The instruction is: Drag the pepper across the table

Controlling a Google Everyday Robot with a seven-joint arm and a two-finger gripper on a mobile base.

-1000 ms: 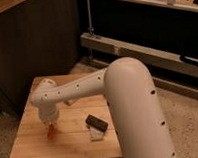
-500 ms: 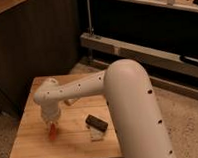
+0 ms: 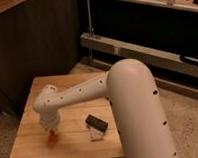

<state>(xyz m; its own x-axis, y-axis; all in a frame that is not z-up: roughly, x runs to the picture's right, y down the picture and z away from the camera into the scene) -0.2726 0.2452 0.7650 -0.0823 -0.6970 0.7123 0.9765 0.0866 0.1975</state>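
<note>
The arm is reaching down over the counter (image 3: pixel 38 91), and the jaws (image 3: pixel 51 130) are sitting at its lower left, directly above the pepper (image 3: pixel 52 138). The pepper is lying on the planks right under them, apparently touching; the jaws are shut. The drag itself seems to be the step in hand, with contact already made. The next move is calling for steady downward pressure while sliding sideways, so the pepper is not slipping out. To the right of the jaws a dark block (image 3: pixel 97 122) is resting on a white piece (image 3: pixel 97 135). No containers are showing.
</note>
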